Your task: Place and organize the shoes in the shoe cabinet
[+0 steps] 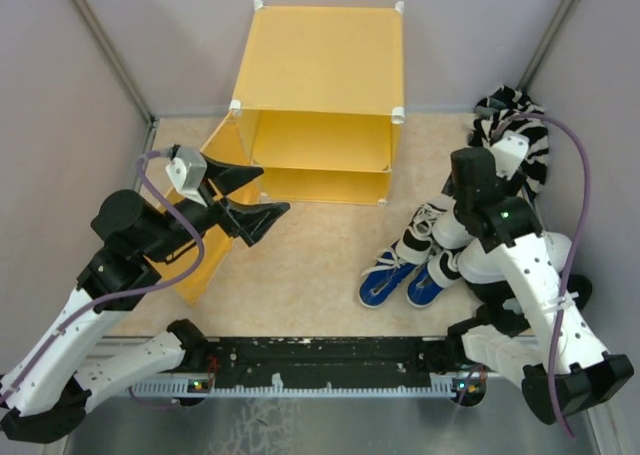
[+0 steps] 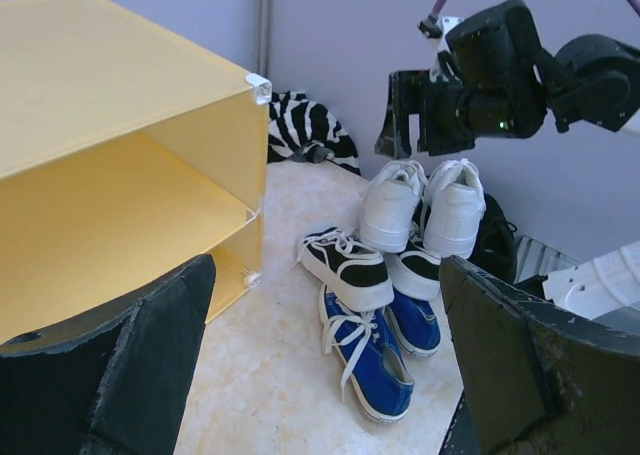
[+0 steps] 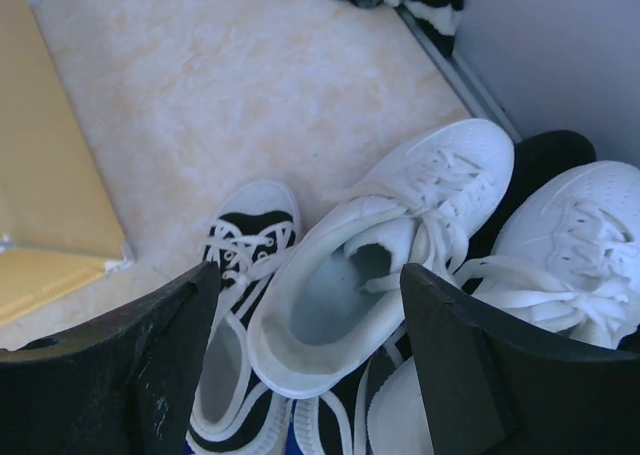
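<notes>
Here, shoes (image 2: 385, 275) are piled right of the cabinet (image 1: 320, 65); both sets of jaws are open.
The white pair (image 2: 392, 207) is stacked on the black-and-white pair (image 2: 345, 267) and the blue pair (image 2: 372, 363) on the tabletop (image 1: 300, 265); the right jaws are held spread above a white shoe, nothing gripped; the left jaws are spread wide, empty, before the cabinet's open front.

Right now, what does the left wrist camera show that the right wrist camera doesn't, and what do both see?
Only the left wrist view: the shoe cabinet's open front with its inner shelf, the blue shoes in full, and the right arm above the pile. Only the right wrist view: a look straight down into one white shoe. Both: the white pair, the black-and-white shoes, the zebra-striped cloth and some yellow cabinet panel.
</notes>
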Tool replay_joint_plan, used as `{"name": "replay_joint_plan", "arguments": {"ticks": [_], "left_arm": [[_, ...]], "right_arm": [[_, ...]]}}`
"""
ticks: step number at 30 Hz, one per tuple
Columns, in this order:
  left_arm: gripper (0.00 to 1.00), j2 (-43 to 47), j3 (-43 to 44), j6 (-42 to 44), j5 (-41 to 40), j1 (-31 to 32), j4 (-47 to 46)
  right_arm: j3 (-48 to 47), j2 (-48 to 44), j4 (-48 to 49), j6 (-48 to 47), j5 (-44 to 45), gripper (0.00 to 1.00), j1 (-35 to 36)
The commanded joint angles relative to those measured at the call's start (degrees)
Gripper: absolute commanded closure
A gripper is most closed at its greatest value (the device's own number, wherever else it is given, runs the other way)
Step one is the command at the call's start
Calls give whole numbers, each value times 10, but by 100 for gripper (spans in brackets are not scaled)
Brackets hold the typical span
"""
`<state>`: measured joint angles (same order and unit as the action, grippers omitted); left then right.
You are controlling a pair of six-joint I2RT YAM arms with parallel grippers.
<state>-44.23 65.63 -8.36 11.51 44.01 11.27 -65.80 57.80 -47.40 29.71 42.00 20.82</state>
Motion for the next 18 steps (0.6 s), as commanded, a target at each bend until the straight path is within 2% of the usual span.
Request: {"name": "replay_joint_plan", "arguments": {"ticks": [1, 3, 7, 11, 16, 18], "left_arm": [[1, 3, -6, -3, 38, 2, -15], [1, 8, -16, -3, 48, 2, -15], [1, 17, -30, -5, 62, 2, -17], [1, 22, -38, 0, 74, 2, -17], [1, 22, -44, 12, 64, 2, -13], [1, 20, -47, 13, 63, 2, -13]], "right_arm": [[-84, -3, -50, 20, -7, 27, -32], [-95, 4, -63, 21, 5, 28, -47], [-73, 6, -60, 30, -38, 30, -90], [-25, -10, -31, 44, -42, 36, -103], [-15, 8, -20, 45, -71, 39, -110], [-9, 10, -13, 46, -89, 43, -112]]}}
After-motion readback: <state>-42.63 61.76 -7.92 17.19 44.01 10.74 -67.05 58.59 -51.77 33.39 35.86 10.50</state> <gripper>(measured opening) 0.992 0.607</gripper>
